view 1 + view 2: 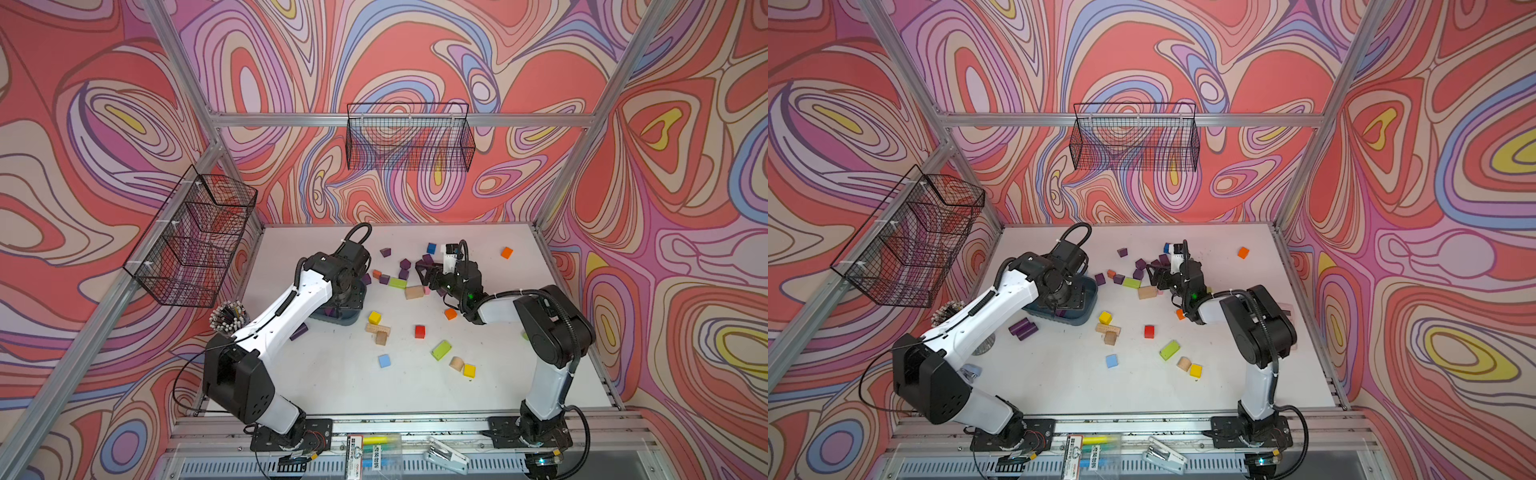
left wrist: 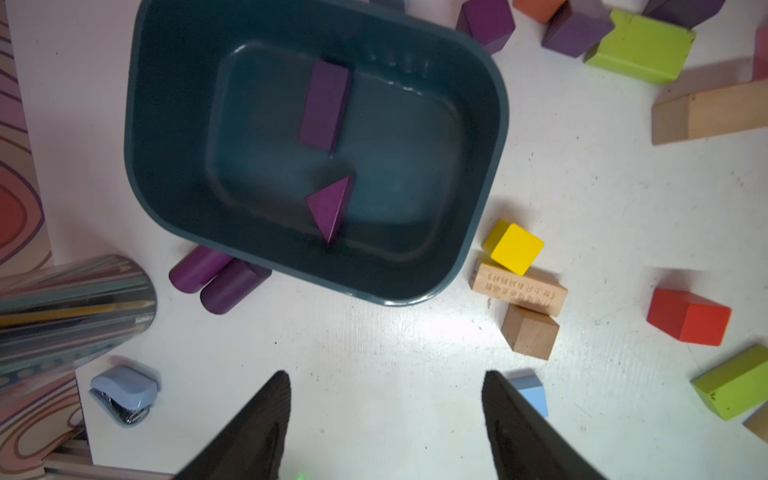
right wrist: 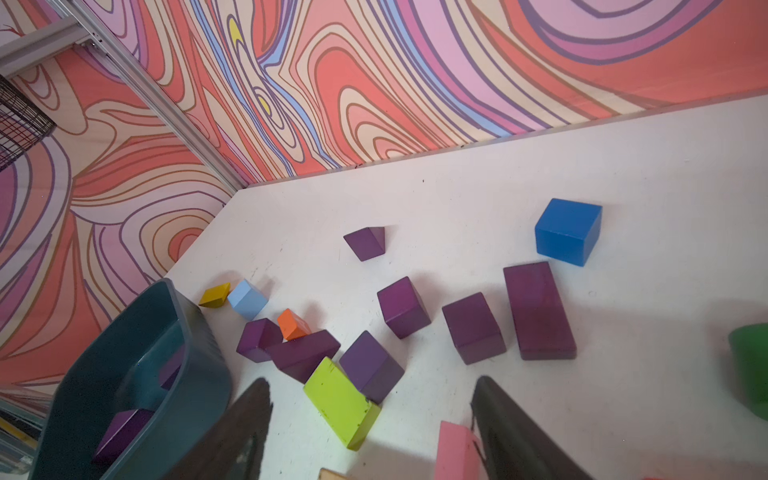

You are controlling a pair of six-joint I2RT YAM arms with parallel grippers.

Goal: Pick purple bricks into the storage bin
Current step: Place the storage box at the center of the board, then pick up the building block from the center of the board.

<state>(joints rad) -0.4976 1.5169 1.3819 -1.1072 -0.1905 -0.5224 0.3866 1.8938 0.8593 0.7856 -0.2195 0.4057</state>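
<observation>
L pincer [image 2: 386,376] spread, empty, above bin [image 2: 166,124]; 2 purple bricks [image 2: 324,106] inside. R pincer [image 3: 370,380] spread over purple cluster [image 3: 403,307] on surface [image 3: 540,166]. Target unclear, prob. nearest. Risk: green brick [image 3: 340,403] touching it may get nipped too, or neighbours shoved.

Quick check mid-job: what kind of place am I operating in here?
Probably a robot lab test cell, not a home: an aluminium frame, swirl-printed walls all round, and a white table strewn with wooden toy blocks.
</observation>
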